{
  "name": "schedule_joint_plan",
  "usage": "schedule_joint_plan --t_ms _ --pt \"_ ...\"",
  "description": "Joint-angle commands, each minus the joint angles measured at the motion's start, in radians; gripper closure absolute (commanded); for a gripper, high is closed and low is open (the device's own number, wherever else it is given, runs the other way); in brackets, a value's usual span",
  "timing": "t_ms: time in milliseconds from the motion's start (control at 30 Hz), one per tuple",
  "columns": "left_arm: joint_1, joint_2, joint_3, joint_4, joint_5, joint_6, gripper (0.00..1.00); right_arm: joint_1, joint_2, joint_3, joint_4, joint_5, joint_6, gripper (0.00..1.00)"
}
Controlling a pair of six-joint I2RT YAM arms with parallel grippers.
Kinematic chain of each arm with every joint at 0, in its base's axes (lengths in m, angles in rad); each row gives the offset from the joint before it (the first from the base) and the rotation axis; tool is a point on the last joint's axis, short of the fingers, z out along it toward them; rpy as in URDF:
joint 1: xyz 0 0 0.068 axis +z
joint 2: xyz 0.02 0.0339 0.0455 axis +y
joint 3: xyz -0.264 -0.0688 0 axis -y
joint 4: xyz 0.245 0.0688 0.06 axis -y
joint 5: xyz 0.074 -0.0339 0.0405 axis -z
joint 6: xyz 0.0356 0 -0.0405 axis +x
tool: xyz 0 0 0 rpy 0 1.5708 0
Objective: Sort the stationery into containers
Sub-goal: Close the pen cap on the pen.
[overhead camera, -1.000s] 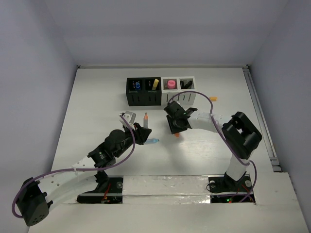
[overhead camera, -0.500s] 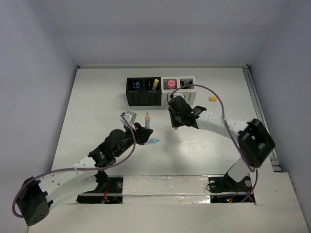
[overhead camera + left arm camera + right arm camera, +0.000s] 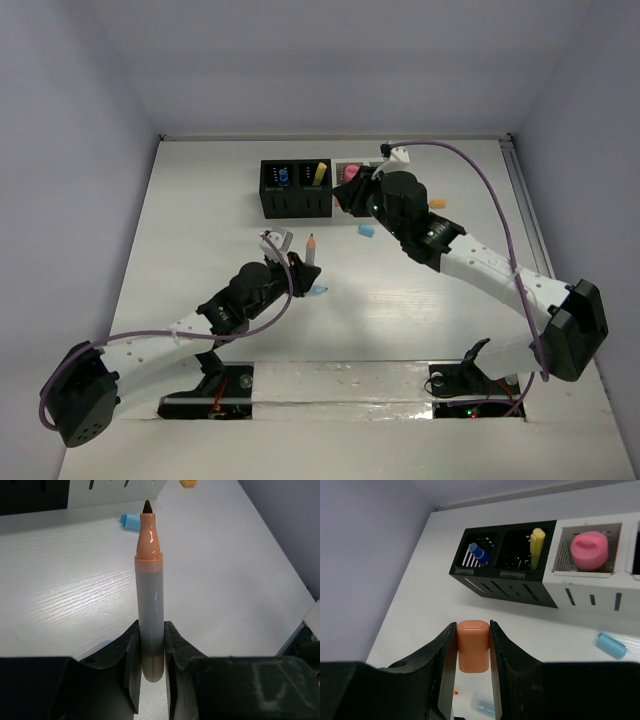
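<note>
Roughly midway through, judging by what lies where. Nearest, around 7 o'clock on the white table (image 3: 200, 200): left gripper (image 3: 150, 630) clenched on the lower barrel of a grey translucent marker with an orange neck and dark tip (image 3: 149, 580), held upright off the tabletop and not yet in any cell. Just beside those fingers, a small light-blue piece (image 3: 318, 291) loose on the table. Further out, near centre, a second light-blue stub (image 3: 366, 231) lying loose just short of the holders. Above it, right gripper (image 3: 472, 630) pinching a short orange cap-shaped piece (image 3: 472, 652), hovering in front of the row and not yet over a cell. At 12 o'clock, the row of four slotted cube holders, two black and two white (image 3: 295, 205): holds a blue pen (image 3: 479, 555) in the leftmost black cell, a yellow stick (image 3: 537, 542) in the second, and a pink round piece (image 3: 590, 550) in the first white one. At 1 o'clock, a small yellow-orange bit (image 3: 437, 204) loose to the right of the row. Leaves, then, two held items and three loose ones to place. Cannot tell what sits in the fourth, white cell: covered by the right arm from overhead, cut off at the edge of the right wrist view. Cannot make out from overhead how the right fingers stand, nor the rule behind the sorting.
</note>
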Motion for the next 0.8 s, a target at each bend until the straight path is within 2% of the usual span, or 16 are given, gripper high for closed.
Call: schedule_joint_plan --t_ms 0,300,767 --pt "0.000 0.032 0.029 0.121 -0.006 0.046 1.00 0.004 0.037 0.057 0.119 -0.046 0.057 0.93" --pt "0.000 0.089 0.074 0.156 0.005 0.078 1.00 0.067 0.105 0.083 0.122 -0.058 0.060 0.93" --pt "0.000 0.121 0.114 0.156 -0.006 0.106 1.00 0.105 0.119 0.057 0.125 -0.040 0.069 0.92"
